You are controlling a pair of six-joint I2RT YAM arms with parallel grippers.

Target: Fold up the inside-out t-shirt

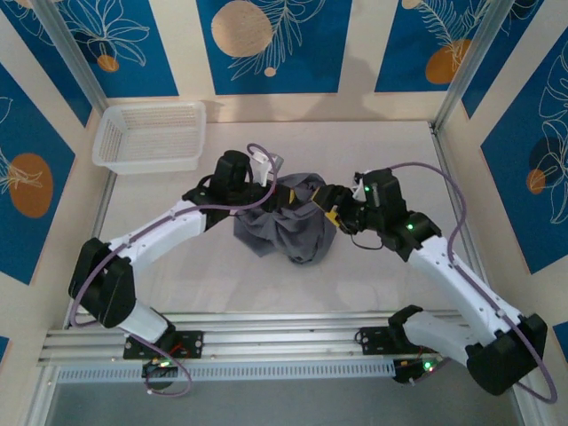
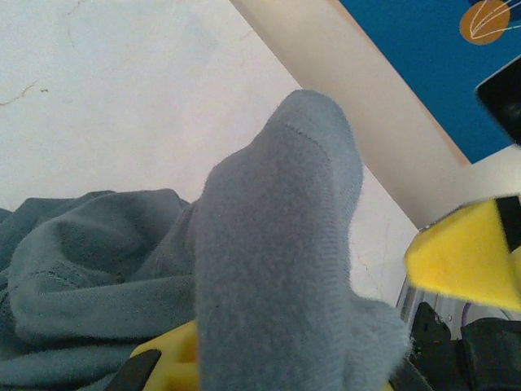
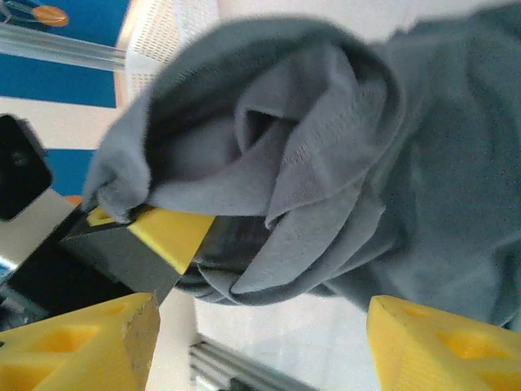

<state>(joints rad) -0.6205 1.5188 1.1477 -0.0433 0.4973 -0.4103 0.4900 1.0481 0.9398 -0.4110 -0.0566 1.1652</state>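
The inside-out t-shirt (image 1: 286, 226) lies bunched in a dark grey heap at the middle of the table, between my two grippers. My left gripper (image 1: 282, 197) is shut on a fold of it. In the left wrist view the pinched cloth (image 2: 277, 244) rises out of the left gripper (image 2: 277, 362) and hides the fingertips. My right gripper (image 1: 334, 211) stands open just right of the heap. The right wrist view has the right gripper (image 3: 260, 342) spread wide with nothing between the yellow fingers (image 3: 81, 342), below the hanging t-shirt (image 3: 342, 163).
A white mesh basket (image 1: 149, 136) stands at the back left of the table. Blue-patterned walls and metal posts close in the sides. An aluminium rail (image 1: 266, 342) runs along the near edge by the arm bases.
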